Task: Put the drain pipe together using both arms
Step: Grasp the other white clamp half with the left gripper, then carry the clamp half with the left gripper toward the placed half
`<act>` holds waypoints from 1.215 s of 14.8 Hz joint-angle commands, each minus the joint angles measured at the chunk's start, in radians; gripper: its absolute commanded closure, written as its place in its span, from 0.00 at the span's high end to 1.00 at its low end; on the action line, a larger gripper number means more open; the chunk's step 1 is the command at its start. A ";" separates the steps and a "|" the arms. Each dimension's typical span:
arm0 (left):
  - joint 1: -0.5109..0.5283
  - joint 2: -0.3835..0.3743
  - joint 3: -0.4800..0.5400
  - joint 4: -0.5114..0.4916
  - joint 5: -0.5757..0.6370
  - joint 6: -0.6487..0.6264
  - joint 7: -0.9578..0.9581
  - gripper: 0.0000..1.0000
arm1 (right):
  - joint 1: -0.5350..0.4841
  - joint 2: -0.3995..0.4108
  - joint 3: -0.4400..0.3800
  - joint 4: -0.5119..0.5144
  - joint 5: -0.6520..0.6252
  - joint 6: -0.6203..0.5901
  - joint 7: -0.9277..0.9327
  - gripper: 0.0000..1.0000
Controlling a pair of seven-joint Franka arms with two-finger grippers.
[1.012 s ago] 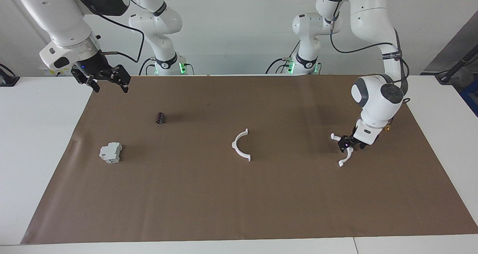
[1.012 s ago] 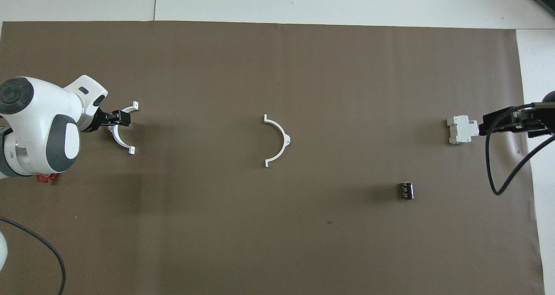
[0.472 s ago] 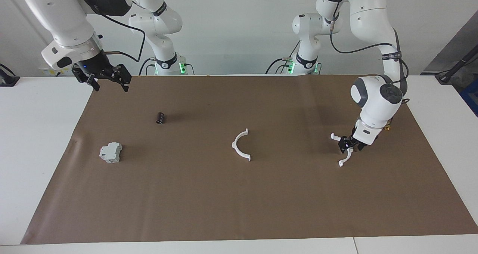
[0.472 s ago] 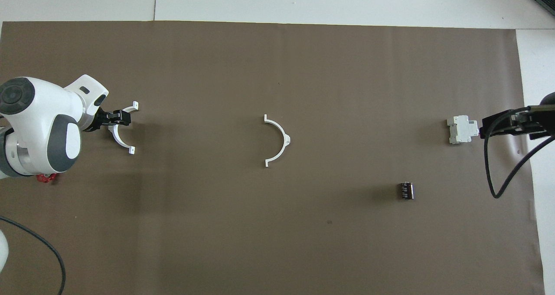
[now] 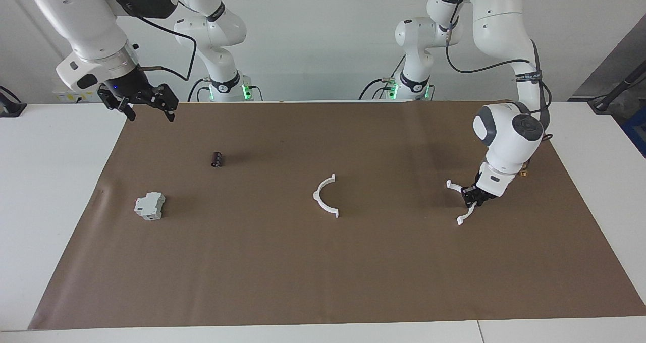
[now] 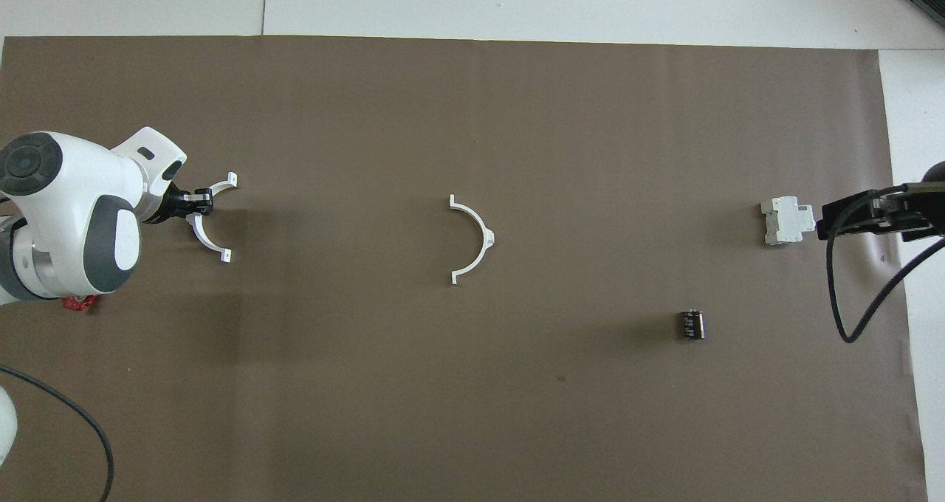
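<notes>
Left pincer (image 5: 473, 195) low (pinched); right pincer (image 5: 145, 106) raised, spread.

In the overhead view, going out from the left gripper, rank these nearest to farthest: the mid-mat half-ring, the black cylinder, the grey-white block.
From the left gripper, low at its own end of the mat:
1. Mid-mat half-ring, at the mat's middle.
2. Black cylinder, toward the right arm's end, nearer the robots.
3. Grey-white block, at the right arm's end.

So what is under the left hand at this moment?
The left hand is down on one white half-ring, at the middle of its arc, on the brown mat. Both end tabs show; the gripped stretch is covered by the fingers.
</notes>
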State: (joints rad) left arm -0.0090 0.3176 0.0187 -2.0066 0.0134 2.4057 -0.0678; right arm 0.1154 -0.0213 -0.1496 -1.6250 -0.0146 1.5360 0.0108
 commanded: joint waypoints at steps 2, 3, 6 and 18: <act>-0.006 0.001 0.004 -0.006 -0.009 0.024 -0.007 0.02 | -0.014 -0.020 0.007 -0.012 0.022 -0.007 -0.022 1.00; -0.008 -0.002 0.004 -0.004 -0.009 0.017 -0.007 0.01 | -0.014 -0.020 0.007 -0.012 0.022 -0.007 -0.022 1.00; -0.014 -0.018 0.001 0.005 -0.009 0.001 -0.038 0.00 | -0.011 -0.020 0.007 -0.013 0.022 -0.007 -0.023 1.00; -0.078 -0.039 -0.120 0.075 0.019 -0.189 -0.046 0.00 | -0.011 -0.020 0.007 -0.012 0.022 -0.007 -0.022 1.00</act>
State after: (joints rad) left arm -0.0803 0.2770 -0.0946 -1.9425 0.0153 2.2409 -0.1037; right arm 0.1154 -0.0228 -0.1487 -1.6250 -0.0135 1.5360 0.0108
